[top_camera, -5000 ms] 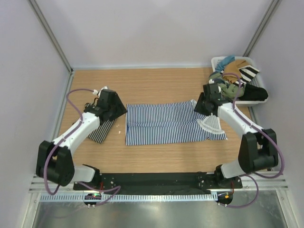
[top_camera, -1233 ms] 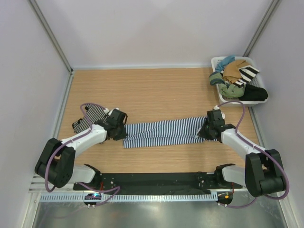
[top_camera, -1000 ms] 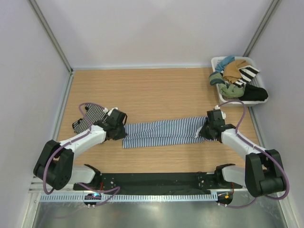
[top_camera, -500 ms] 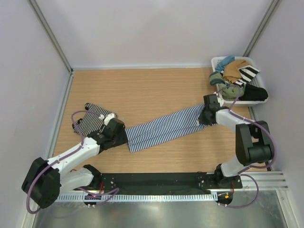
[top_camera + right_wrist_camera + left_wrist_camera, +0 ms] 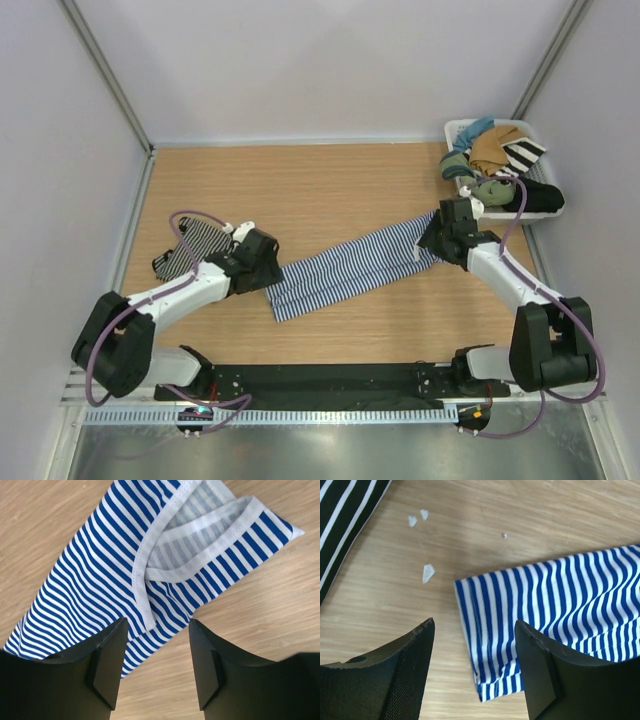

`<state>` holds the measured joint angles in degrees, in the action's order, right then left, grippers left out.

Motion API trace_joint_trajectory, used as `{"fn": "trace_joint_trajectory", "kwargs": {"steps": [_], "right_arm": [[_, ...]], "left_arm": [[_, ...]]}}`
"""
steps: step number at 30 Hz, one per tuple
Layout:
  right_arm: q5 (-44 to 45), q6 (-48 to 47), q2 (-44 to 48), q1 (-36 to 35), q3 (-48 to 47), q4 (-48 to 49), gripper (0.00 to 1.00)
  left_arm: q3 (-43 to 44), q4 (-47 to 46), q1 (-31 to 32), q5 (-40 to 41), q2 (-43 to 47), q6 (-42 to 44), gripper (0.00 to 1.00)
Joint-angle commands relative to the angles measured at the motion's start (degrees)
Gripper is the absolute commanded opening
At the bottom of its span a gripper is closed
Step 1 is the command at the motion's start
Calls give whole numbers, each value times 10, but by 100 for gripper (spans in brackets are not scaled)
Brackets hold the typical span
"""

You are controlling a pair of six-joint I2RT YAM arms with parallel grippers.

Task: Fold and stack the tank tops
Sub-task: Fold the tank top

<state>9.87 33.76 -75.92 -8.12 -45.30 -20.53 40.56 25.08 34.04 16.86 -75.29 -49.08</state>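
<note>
On the counter (image 5: pixel 330 190), blue top (image 5: pixel 350 268) lies as a long folded strip, slanted, near the black-and-white top (image 5: pixel 190 248). Left hand (image 5: pixel 472 625) and right hand (image 5: pixel 157 622), clamped on its ends within the last few seconds, now stand open above them.

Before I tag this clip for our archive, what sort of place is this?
Probably a lab test cell for robot laundry folding: left arm and right arm bolted by a wooden table, plain white walls around it, a striped top laid out, a basket of clothes.
</note>
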Motion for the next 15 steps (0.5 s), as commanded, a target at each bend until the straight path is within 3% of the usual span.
{"fn": "trace_joint_trajectory", "kwargs": {"steps": [1,3,7,13,14,15], "right_arm": [[-12,15,28,2,26,-6,59],[-19,26,34,2,36,0,59],[-27,57,31,7,70,36,58],[-39,72,-28,19,75,94,56],[-38,71,-38,20,70,95,56],[-34,70,-47,21,64,99,54]], "left_arm": [[39,-36,-6,11,-35,13,65],[46,-44,-8,10,-60,14,61],[55,-50,-12,12,-87,17,40],[46,-50,-13,36,-100,19,25],[44,-52,-13,38,-100,20,21],[44,-52,-13,38,-104,22,11]]}}
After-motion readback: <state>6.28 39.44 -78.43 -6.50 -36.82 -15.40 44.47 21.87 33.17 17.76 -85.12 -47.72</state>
